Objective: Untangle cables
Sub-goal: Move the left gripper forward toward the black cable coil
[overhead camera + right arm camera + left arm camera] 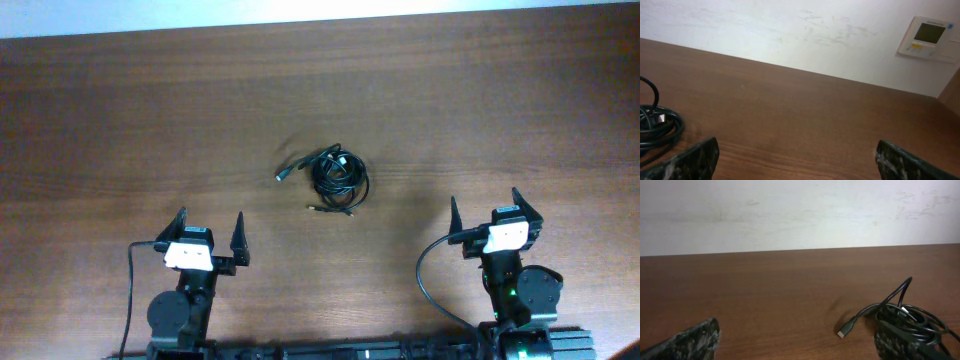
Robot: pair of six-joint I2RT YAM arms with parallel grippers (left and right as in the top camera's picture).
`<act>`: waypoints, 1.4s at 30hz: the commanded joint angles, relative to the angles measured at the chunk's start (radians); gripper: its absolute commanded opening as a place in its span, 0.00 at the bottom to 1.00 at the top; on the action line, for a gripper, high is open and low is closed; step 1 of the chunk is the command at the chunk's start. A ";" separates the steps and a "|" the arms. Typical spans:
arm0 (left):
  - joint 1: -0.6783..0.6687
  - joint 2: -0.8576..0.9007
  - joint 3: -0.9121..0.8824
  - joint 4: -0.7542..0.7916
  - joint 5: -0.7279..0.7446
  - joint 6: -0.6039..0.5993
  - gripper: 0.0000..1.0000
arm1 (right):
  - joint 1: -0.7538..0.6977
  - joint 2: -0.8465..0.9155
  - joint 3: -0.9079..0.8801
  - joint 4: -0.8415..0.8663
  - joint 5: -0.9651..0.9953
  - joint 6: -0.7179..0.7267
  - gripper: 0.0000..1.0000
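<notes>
The cables (336, 178) lie as a small black knotted coil at the middle of the brown table, with one plug end sticking out to the left. In the left wrist view the cables (905, 317) show at the lower right, plug on the wood. In the right wrist view the cables (655, 127) show at the left edge. My left gripper (210, 232) is open and empty near the front left, apart from the coil. My right gripper (488, 208) is open and empty near the front right.
The wooden table (150, 110) runs back to a white wall. A wall panel (927, 37) hangs at the far right. Thick black arm wires run by each gripper base at the table's front edge.
</notes>
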 commanded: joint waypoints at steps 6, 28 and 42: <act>0.004 -0.005 -0.001 -0.006 0.021 0.013 0.99 | 0.005 0.002 -0.005 -0.007 0.016 0.003 0.98; 0.004 -0.005 -0.001 -0.006 0.021 0.013 0.99 | 0.005 0.002 -0.005 -0.007 0.016 0.003 0.98; 0.004 0.026 0.072 -0.093 0.022 -0.042 0.99 | 0.005 0.002 -0.005 -0.007 0.016 0.003 0.98</act>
